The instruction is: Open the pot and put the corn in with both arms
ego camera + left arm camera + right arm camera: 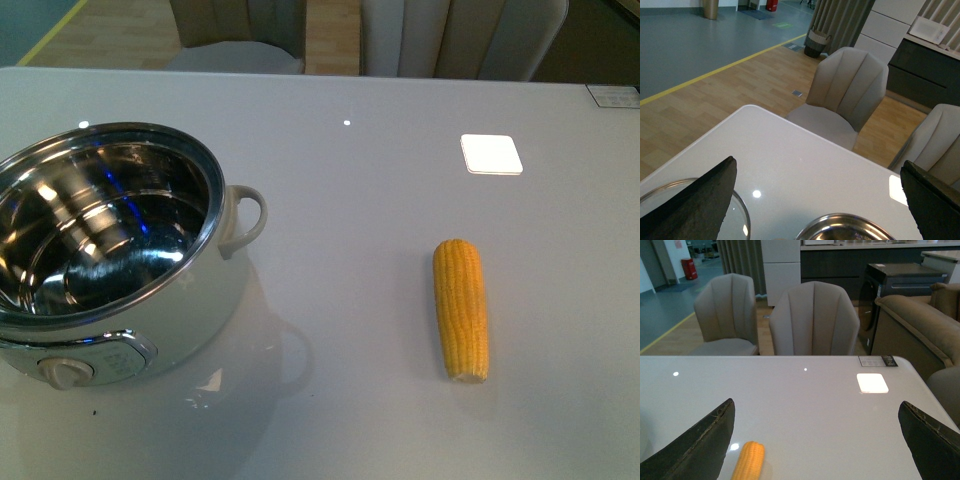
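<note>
Pot [200,320] lower left of front frame, uncovered, ready for loading. Corn cob [461,308] lower right, flat on table [350,420], well apart. Left gripper [817,200], right gripper [815,440]: both spread wide, empty; right overlooks cob, likely picker.

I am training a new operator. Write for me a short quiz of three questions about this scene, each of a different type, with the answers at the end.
1. True or false: the pot is closed.
2. Where is the corn? A, inside the pot; B, flat on the table, apart from the pot; C, leaning on the pot.
3. Fill in: the left pincer and the right pincer are both ____.
Key: 1 false; 2 B; 3 open.
</note>
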